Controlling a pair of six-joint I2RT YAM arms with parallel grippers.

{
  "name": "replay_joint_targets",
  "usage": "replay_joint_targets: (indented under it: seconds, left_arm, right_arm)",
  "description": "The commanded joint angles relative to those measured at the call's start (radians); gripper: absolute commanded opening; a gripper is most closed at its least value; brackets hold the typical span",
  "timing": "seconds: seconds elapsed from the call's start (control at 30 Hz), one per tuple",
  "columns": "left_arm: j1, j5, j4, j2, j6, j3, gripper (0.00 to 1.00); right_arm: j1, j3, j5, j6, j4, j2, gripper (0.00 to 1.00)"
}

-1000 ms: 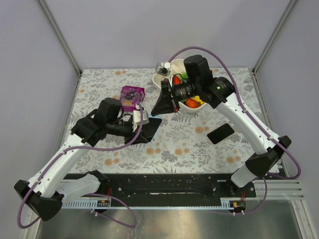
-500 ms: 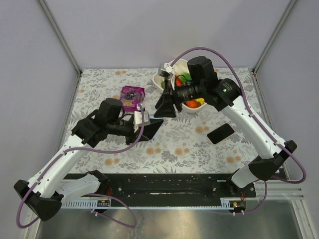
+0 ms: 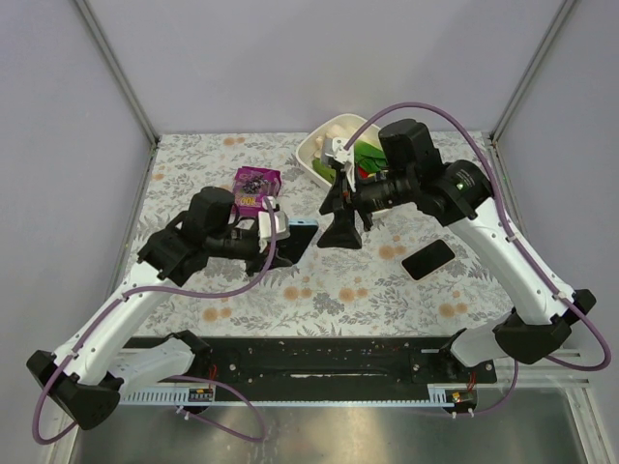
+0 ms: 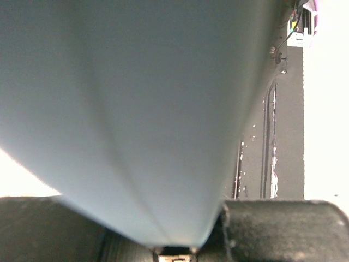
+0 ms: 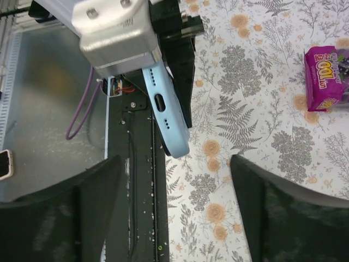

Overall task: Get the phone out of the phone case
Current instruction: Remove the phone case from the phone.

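The phone (image 3: 427, 259) lies right of the phone case (image 3: 304, 229), the bowl (image 3: 319, 153) behind both.

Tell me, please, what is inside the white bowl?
Something green and something cream-coloured show in the bowl; the right arm covers the rest of its contents.

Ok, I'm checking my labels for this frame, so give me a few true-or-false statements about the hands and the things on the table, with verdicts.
1. The left hand is shut on the light-blue phone case. True.
2. The right hand is clamped on that case. False: its fingers stand wide apart, not closed on it.
3. A black phone lies flat on the table. True.
4. The purple packet sits in the white bowl. False: it lies on the table, apart from the bowl.
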Motion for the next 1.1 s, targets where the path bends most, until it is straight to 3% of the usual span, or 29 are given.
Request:
replay_joint_targets:
  seconds: [0.0,0.33,0.6,0.73,0.8,0.9,1.07]
  left_arm:
    - [0.020,0.106,0.116,-0.037,-0.042,0.060,0.00]
    - [0.043,0.201,0.207,0.011,-0.226,0.148,0.00]
    - [0.043,0.241,0.378,0.063,-0.422,0.119,0.00]
    - [0.045,0.258,0.422,0.077,-0.447,0.111,0.00]
    - [0.046,0.264,0.427,0.080,-0.476,0.108,0.00]
    - [0.045,0.272,0.441,0.078,-0.479,0.091,0.00]
    - [0.048,0.276,0.481,0.061,-0.499,0.038,0.00]
  right_arm:
    - [0.011,-0.041,0.008,-0.026,0.010,-0.032,0.96]
    - [0.009,-0.245,0.034,0.093,0.344,-0.132,0.96]
    - [0.009,-0.203,-0.067,0.250,0.475,-0.074,0.91]
    - [0.009,-0.195,-0.072,0.285,0.510,-0.061,0.85]
    - [0.009,-0.202,-0.075,0.302,0.531,-0.055,0.80]
    - [0.009,-0.212,-0.079,0.305,0.539,-0.050,0.63]
    - [0.008,-0.219,-0.078,0.294,0.541,-0.057,0.20]
